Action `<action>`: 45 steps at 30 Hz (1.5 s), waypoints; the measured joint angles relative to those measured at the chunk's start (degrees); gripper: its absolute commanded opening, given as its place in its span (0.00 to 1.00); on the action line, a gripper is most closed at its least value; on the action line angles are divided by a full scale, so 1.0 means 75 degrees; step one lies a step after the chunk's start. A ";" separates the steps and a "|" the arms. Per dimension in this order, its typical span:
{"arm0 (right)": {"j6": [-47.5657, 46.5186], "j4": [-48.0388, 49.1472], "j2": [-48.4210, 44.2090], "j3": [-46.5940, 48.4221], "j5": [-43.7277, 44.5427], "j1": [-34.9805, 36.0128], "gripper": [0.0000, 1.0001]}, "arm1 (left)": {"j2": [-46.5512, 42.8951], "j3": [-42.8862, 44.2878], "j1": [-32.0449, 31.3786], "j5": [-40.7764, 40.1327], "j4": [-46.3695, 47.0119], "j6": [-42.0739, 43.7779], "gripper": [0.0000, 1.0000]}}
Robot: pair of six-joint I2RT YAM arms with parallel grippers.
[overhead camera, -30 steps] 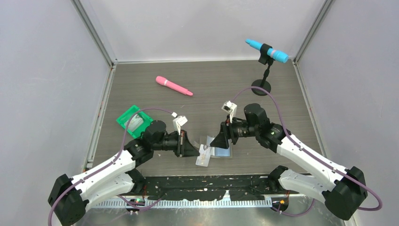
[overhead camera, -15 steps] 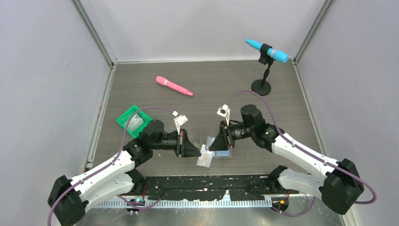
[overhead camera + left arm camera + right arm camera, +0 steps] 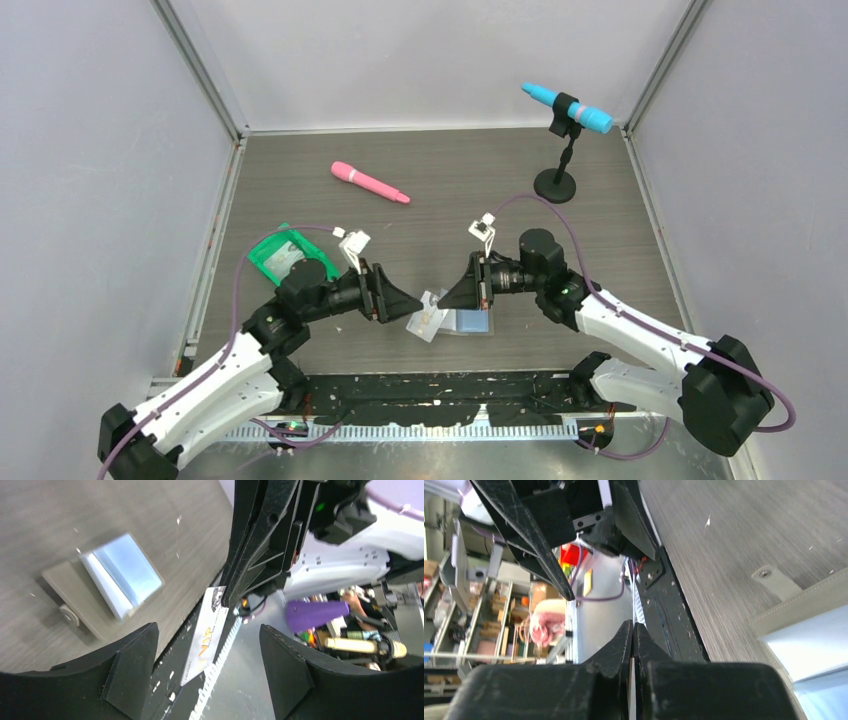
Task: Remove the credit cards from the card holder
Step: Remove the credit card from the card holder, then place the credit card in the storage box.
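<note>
One credit card (image 3: 428, 318), whitish with orange print, hangs off the table between the two arms. My right gripper (image 3: 444, 298) is shut on its upper corner. In the left wrist view the credit card (image 3: 207, 630) dangles from the right fingertips (image 3: 227, 595), between and beyond my own open left gripper (image 3: 207, 672), which touches nothing. My left gripper (image 3: 408, 304) stands just left of the card. The right gripper (image 3: 632, 626) shows only a thin white card edge between its closed jaws. The grey card holder (image 3: 470, 322) lies open on the table, its pale blue pockets (image 3: 127, 570) facing up.
A green tray (image 3: 283, 252) sits behind the left arm. A pink microphone (image 3: 370, 183) lies at mid-table, and a blue microphone on a black stand (image 3: 567, 108) is at the back right. The black near edge of the table (image 3: 669, 615) runs just below the card.
My right gripper closed onto the card. My left gripper opened, let the card go and rose a little.
</note>
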 measured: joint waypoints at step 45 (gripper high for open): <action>0.3966 0.3206 -0.1265 -0.1728 0.3812 -0.0038 0.50 | -0.0321 -0.0434 0.0105 -0.1536 0.1664 -0.1932 0.00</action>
